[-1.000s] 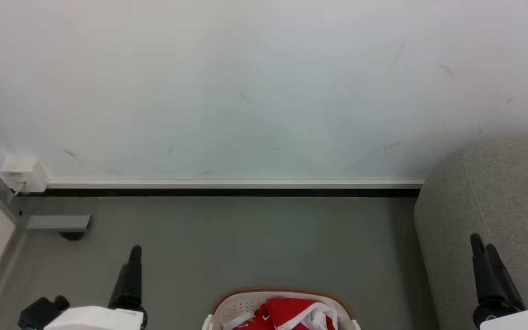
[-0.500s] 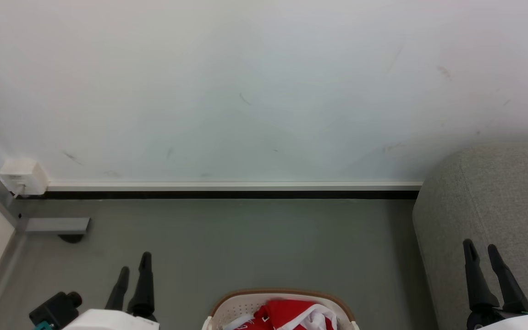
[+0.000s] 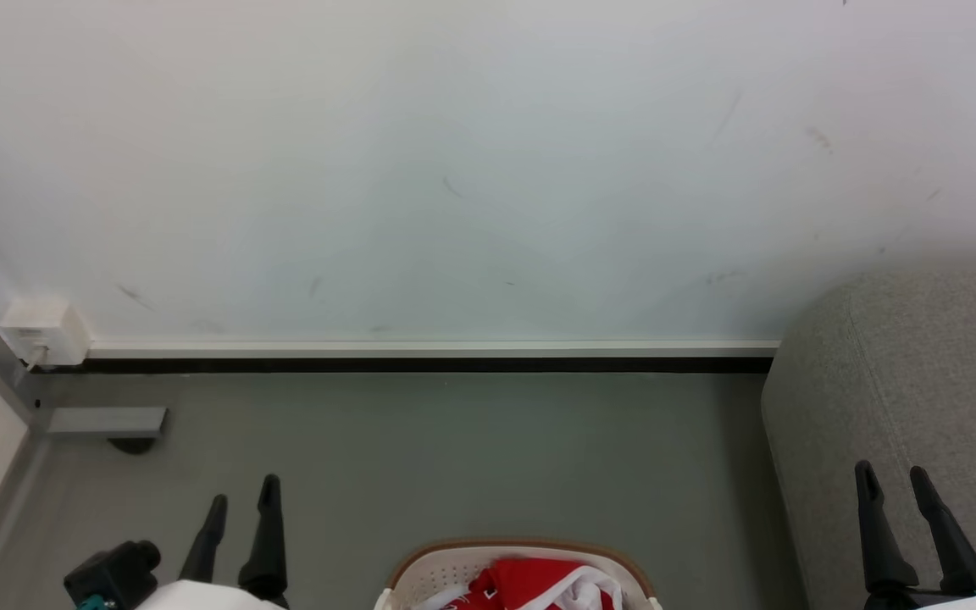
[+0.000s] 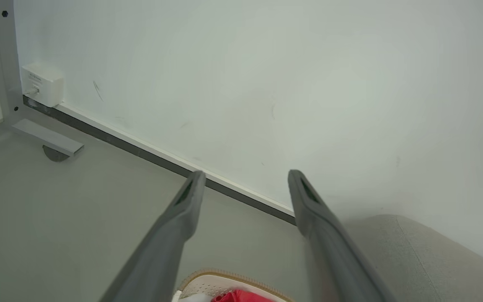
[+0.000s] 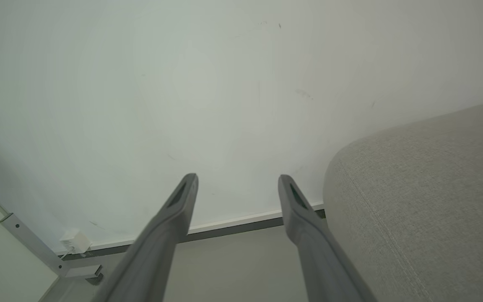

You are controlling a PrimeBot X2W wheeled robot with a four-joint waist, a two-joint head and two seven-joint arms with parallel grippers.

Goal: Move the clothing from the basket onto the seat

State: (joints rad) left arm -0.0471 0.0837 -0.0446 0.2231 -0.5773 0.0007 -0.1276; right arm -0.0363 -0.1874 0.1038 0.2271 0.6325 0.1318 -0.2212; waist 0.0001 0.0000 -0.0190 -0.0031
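Head view, camera: the skirting line (image 3: 429, 349) and the basket (image 3: 522, 545) both sit a touch lower in your picture than a second ago. Read that as the head moving, not the things.
Head view, left gripper: the left gripper (image 3: 244, 491) has turned at the wrist. A second ago it showed you one edge-on finger; now two fingers stand side by side, jaws apart and holding nothing, over the floor (image 3: 454, 457) left of the basket.
Head view, right gripper: the right gripper (image 3: 890, 470) has made the same turn. Its fingers are now spread and empty, in front of the seat (image 3: 920, 364).
Head view, clothing: the clothing (image 3: 530, 580) lies in the basket at your bottom edge, red with white trim, untouched.
Left wrist view, jaws: the left gripper (image 4: 245, 174) is wide open and aimed at the wall (image 4: 266, 84) rather than down.
Left wrist view, target: the basket (image 4: 208, 285) and a red scrap of clothing (image 4: 235, 297) peek in at the bottom edge, below the fingers.
Right wrist view, jaws: the right gripper (image 5: 237, 177) is wide open and empty, with the seat (image 5: 426, 201) just to its right.
Meaning for you: judging by this, both grippers are readied but neither has begun to reach. Nothing has moved to the seat yet; expect to bend down and bring a gripper over the basket next.
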